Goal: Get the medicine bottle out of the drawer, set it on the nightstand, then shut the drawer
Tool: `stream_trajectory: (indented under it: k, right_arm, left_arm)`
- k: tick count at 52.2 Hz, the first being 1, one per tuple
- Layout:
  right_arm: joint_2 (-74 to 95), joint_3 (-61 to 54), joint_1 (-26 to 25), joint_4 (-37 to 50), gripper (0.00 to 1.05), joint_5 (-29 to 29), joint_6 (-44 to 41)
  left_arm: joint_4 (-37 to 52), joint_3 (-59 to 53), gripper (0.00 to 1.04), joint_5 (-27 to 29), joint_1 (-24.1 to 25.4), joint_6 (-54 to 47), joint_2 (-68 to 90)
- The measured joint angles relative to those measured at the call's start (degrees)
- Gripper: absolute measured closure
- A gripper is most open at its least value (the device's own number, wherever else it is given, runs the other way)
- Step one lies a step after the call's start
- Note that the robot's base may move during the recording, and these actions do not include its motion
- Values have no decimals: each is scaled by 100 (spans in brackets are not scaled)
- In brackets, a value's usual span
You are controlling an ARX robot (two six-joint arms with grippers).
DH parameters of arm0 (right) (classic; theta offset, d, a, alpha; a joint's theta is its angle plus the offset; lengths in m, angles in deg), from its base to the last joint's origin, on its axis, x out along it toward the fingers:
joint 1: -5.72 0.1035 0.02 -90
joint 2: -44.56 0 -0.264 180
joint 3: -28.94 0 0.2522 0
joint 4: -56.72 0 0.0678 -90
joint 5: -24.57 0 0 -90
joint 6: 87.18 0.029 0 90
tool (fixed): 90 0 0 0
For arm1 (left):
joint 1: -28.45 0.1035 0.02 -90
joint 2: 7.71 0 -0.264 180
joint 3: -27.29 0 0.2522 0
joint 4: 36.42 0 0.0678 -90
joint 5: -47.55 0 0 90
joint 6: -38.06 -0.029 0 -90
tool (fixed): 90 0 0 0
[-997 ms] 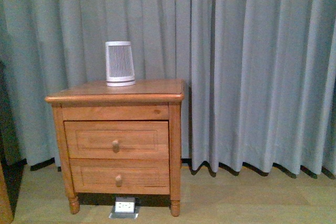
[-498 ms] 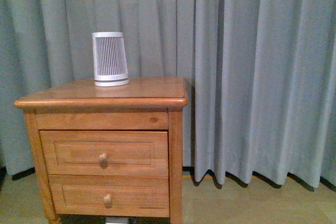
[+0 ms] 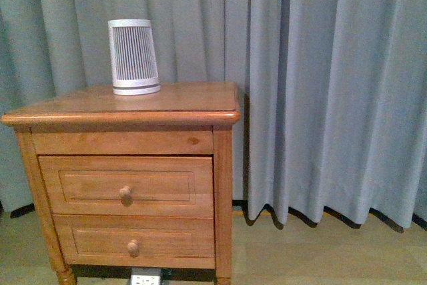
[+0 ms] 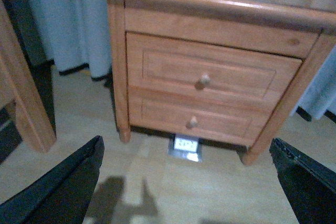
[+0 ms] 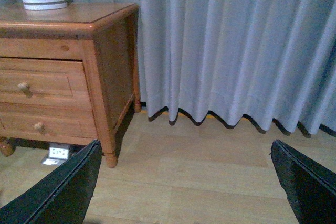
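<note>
A: Where did the nightstand [image 3: 120,118] stand?

B: On the pale floor [image 5: 199,177], against a grey-blue curtain [image 3: 320,85] that hung behind it and beside it. In the front view it filled the left half.

A: And the drawer [image 3: 167,185]?

B: Pushed in, with nothing touching the round knob [image 3: 125,192] at its middle. The lower drawer [image 3: 167,241] under it was shut as well.

A: The medicine bottle?

B: It showed in no view. The drawer's inside was hidden, so its place could not be told.

A: What stood on top?

B: A white ribbed device [image 3: 133,57], upright, toward the back left of the top.

A: The arms?

B: Neither showed in the front view. The left gripper [image 4: 186,145] had its jaws spread wide and empty. Its camera looked at the nightstand's front, well apart from it, with a wooden post [image 4: 26,103] off to one side. The right gripper [image 5: 185,145] was spread wide too, holding nothing, and faced the nightstand's right-hand corner and the curtain.

A: Anything below?

B: A small socket box [image 3: 145,277] lay on the floor under the nightstand, between its feet.
</note>
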Motion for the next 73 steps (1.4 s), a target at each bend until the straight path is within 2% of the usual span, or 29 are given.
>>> stream_trajectory:
  k: [7,17,29,49,73]
  right_arm:
    - [0,0,0,0,7,0,-2]
    - [0,0,0,0,7,0,0]
    - [0,0,0,0,7,0,0]
    - [0,0,0,0,7,0,0]
    - [0,0,0,0,7,0,0]
  left_arm:
    - [1078,1287,7,262,-376,-511,2492]
    - [1058,3018,7,509,-732,-763,4636]
    - [1010,4955,7,393,-916,-748,6522]
    - [975,6435,7,39,-973,-708,7901]
    - [269,7890,7,9,-824,-688,8811]
